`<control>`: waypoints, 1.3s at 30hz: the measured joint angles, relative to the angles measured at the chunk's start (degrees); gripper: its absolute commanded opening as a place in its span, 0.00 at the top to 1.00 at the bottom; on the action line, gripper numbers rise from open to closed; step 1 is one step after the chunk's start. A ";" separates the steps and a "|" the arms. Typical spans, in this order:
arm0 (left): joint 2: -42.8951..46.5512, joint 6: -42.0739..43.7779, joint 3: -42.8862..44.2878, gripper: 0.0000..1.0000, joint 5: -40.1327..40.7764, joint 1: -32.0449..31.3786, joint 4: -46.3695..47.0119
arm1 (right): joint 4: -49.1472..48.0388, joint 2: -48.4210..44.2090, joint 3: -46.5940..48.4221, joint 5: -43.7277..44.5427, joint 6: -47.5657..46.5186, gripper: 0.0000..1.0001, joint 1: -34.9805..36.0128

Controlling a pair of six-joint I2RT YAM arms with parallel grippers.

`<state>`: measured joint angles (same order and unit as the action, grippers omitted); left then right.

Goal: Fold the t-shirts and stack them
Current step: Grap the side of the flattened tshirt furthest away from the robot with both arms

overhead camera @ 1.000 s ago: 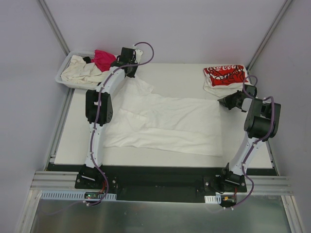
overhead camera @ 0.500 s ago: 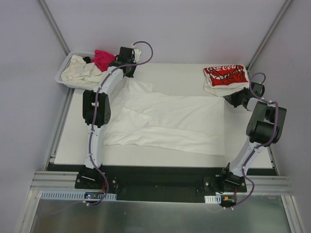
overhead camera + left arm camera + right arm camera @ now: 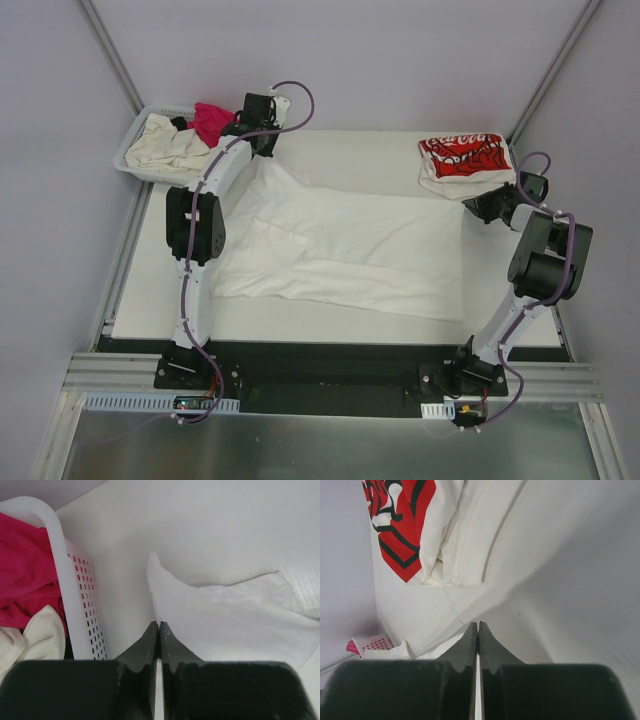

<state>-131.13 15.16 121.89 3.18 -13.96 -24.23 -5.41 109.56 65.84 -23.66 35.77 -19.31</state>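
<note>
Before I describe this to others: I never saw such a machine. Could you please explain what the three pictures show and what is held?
These are two robot arms bolted at the near edge of a table, each ending in a two-finger gripper. One picture looks down from a fixed camera above and behind them; the other two come from cameras on the wrists. A large white t-shirt lies spread on the table. The dark shapes at the bottom of the wrist pictures are the left gripper and the right gripper, both shut, each apparently pinching one end of that shirt. A folded printed t-shirt lies far right; a white basket at the far left holds cream cloth and magenta cloth.
</note>
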 measured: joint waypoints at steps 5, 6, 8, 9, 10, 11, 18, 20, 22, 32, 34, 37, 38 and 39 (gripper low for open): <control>0.20 0.68 -0.68 1.00 0.59 0.00 0.02 | 0.15 -0.02 0.00 -0.02 -0.02 0.99 -0.02; 0.22 0.72 -0.90 1.00 0.66 0.00 0.00 | 0.15 -0.02 0.00 -0.02 -0.04 0.99 -0.02; 0.22 0.79 -0.94 1.00 1.01 0.00 -0.02 | 0.24 -0.02 0.00 -0.02 -0.09 0.99 -0.02; 0.24 0.81 -0.98 1.00 1.20 0.00 -0.04 | 0.33 -0.02 0.00 -0.02 -0.17 0.99 -0.02; 0.33 0.83 -0.98 1.00 1.36 0.00 -0.02 | 0.42 -0.04 0.00 -0.02 -0.24 0.99 -0.02; 0.39 0.85 -0.98 1.00 1.44 0.00 -0.02 | 0.57 -0.09 0.00 0.00 -0.28 0.99 -0.02; 3.02 0.92 -2.95 1.00 1.86 0.02 -0.02 | 1.27 -0.33 0.00 -0.11 -0.46 0.99 -0.20; 4.00 0.92 -3.78 1.00 1.86 0.02 0.02 | 1.40 -0.55 0.00 -0.24 -0.46 0.99 -0.22; 5.22 0.90 -5.05 1.00 1.90 0.04 -0.04 | 1.40 -1.03 -0.09 -0.39 -0.46 0.99 -0.22; 10.03 0.83 -10.12 1.00 1.95 0.04 0.00 | 1.36 -6.14 -2.80 -0.90 -0.44 0.99 -0.24; 10.91 0.81 -10.99 1.00 1.97 0.04 0.00 | 1.33 -6.93 -3.56 -0.90 -0.46 0.99 -0.24; 12.61 0.76 -12.81 1.00 1.99 0.04 0.00 | 1.33 -8.11 -4.85 -1.05 -0.42 0.99 -0.33; 13.25 0.74 -13.46 1.00 1.99 0.04 -0.02 | 1.25 -8.68 -5.51 -1.07 -0.42 0.99 -0.35; 13.77 0.70 -13.92 1.00 2.01 0.04 -0.02 | 1.25 -9.27 -6.16 -1.09 -0.39 0.99 -0.39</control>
<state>-117.36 15.86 107.96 5.19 -13.91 -24.25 -4.16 100.29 59.68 -24.75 35.38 -19.70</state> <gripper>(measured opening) 0.006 0.012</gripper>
